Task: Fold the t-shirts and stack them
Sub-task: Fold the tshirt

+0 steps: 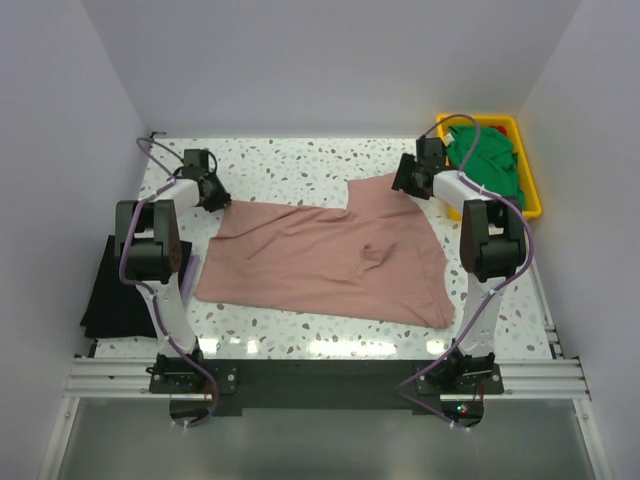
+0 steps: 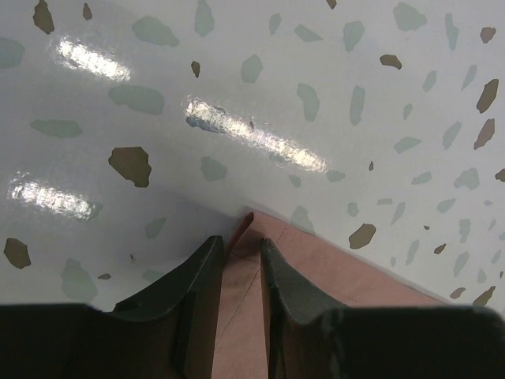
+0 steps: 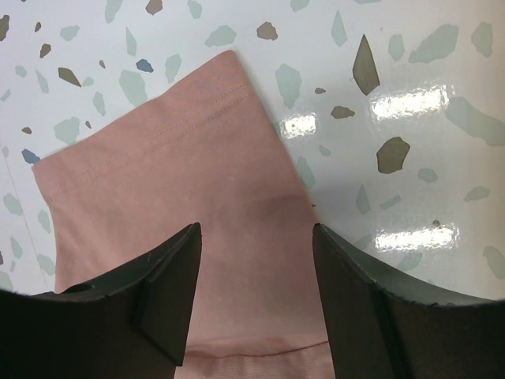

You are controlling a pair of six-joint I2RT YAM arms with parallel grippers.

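A dusty pink t-shirt [image 1: 320,255] lies spread flat across the middle of the table. My left gripper [image 1: 215,197] sits low at its far left corner. In the left wrist view the fingers [image 2: 201,268] stand a narrow gap apart, with the pink t-shirt's corner [image 2: 339,276] lying between them. My right gripper [image 1: 403,180] hovers over the far right sleeve. Its jaws are wide open above the pink t-shirt's cloth [image 3: 173,166], and nothing is gripped. A black t-shirt [image 1: 110,290] lies at the table's left edge. A green t-shirt [image 1: 485,160] is bunched in the tray.
The yellow plastic tray [image 1: 530,200] stands at the back right corner, close behind the right arm. White walls close in the table on three sides. Speckled tabletop [image 1: 290,165] shows behind the pink shirt and along the near edge.
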